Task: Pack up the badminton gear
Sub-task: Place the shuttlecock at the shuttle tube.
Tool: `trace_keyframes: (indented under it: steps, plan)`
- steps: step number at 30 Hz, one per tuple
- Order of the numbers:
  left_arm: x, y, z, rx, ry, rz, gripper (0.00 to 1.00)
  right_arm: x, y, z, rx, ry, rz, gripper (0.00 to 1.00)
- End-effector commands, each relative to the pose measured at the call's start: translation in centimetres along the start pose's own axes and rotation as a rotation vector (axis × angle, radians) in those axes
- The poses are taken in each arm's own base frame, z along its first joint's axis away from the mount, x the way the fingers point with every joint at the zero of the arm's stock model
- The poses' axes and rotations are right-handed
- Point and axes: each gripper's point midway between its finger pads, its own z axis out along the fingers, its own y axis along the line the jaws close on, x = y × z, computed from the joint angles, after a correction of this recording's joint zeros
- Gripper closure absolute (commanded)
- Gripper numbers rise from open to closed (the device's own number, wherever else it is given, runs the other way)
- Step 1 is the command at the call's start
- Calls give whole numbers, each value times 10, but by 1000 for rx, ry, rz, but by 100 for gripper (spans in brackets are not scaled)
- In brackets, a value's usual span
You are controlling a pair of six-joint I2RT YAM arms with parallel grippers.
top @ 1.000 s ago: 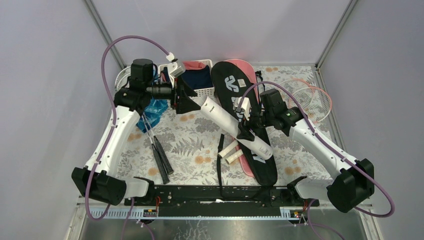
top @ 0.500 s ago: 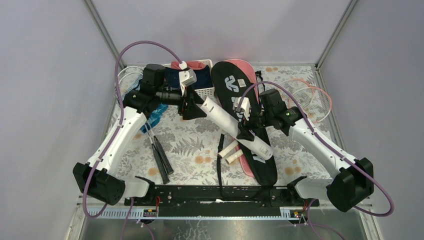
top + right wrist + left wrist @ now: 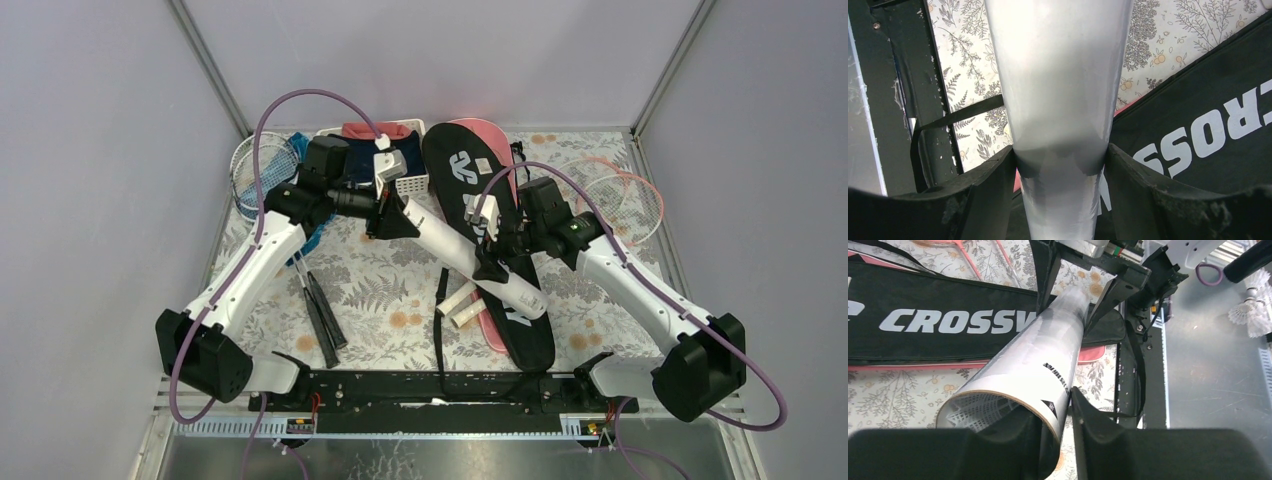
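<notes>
The long white shuttlecock tube (image 3: pixel 462 250) lies slanted over the black "CROSSWAY" bag (image 3: pixel 455 165), which rests on the pink bag (image 3: pixel 488 128). My right gripper (image 3: pixel 488 262) is shut on the tube's middle, a finger (image 3: pixel 993 185) on each side of the tube (image 3: pixel 1058 75). My left gripper (image 3: pixel 392 218) is at the tube's open upper end. One finger sits inside the tube's mouth (image 3: pixel 998 410) and the other finger (image 3: pixel 1088 425) is by the outside wall, and the gripper (image 3: pixel 1057 407) is closing on the rim. Black-handled rackets (image 3: pixel 322 315) lie at the left.
A white slatted basket (image 3: pixel 410 183) with navy and red clothes stands behind the left gripper. Racket heads lie at the back left (image 3: pixel 250 165) and the right (image 3: pixel 625 195). Two white handles (image 3: pixel 460 305) and a black strap (image 3: pixel 440 320) lie in front. A loose shuttlecock (image 3: pixel 1248 315) shows beyond the table edge.
My left arm has shifted a little right at the tube's open end and its jaws are closing on the rim. The right gripper has kept its hold without moving.
</notes>
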Motion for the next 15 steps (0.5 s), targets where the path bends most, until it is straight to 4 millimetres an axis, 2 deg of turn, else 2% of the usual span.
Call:
trace_keyframes:
  steps: [1,2,5,8,11,15]
  plan:
    - [-6,-12,6,56,-18,19,77,-36,-10,-6,26,-96,-49,66]
    - [-8,-13,5,55,-22,24,82,-36,-10,-6,26,-94,-51,61]
    - [-14,-16,2,55,-32,43,100,-37,-11,-7,29,-94,-53,37]
    - [-21,-19,1,56,-52,34,100,-46,-12,-8,29,-115,-48,2]
    - [-26,-21,2,57,-80,18,100,-58,-8,-7,-5,-154,-34,0]
    - [-28,-23,4,66,-91,5,100,-62,-8,0,-36,-152,-17,0]
